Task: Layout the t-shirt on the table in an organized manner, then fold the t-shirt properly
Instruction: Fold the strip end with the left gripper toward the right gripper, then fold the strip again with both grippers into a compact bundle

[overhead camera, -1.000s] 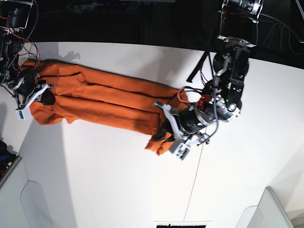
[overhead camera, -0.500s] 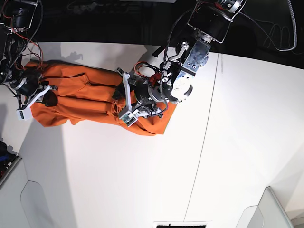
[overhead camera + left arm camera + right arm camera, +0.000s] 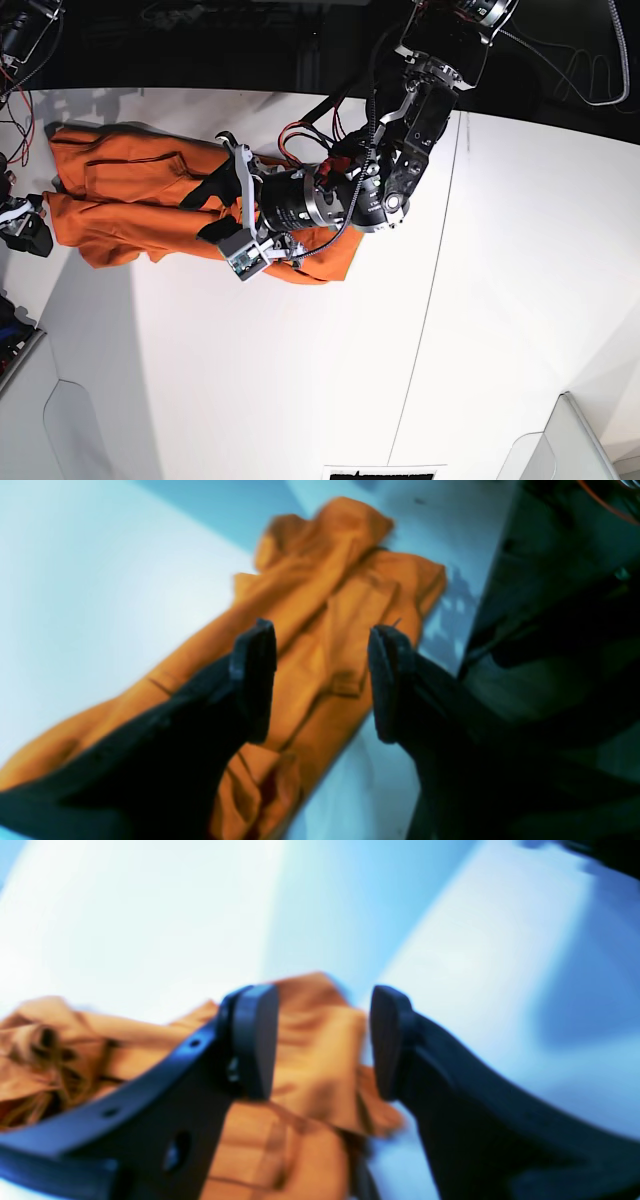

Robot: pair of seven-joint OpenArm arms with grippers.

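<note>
1. Both wrist views blurred; cloth folds and edges there hard to make out, white neck tag not found anywhere
2. In the base view, right gripper (image 3: 20, 222) cut off at the picture's 9 o'clock edge, only dark and white bits showing; part of the t-shirt (image 3: 130, 200) hidden beneath the left arm's wrist and cables
3. Bright orange, bunched into a long band lying on the table (image 3: 300, 400) from 9 o'clock toward the centre, with lengthwise creases and a doubled-over lump at the end under the left arm; table white, thin dark seam running from about 12 down toward 6
4. Left gripper (image 3: 238, 210) over the middle of the band, fingers (image 3: 255, 680) standing well apart with a clear gap; nothing pinched between them in the left wrist view, orange cloth (image 3: 320, 645) seen through the gap and stretching off toward 1 o'clock
5. Right gripper (image 3: 322, 1040) likewise spread wide, fingers (image 3: 255, 1040) apart, nothing clamped; crumpled cloth (image 3: 310, 1065) visible behind and between them, bare white surface toward 2 o'clock
6. Neither gripper brushes the fabric: both are held well above it
</note>
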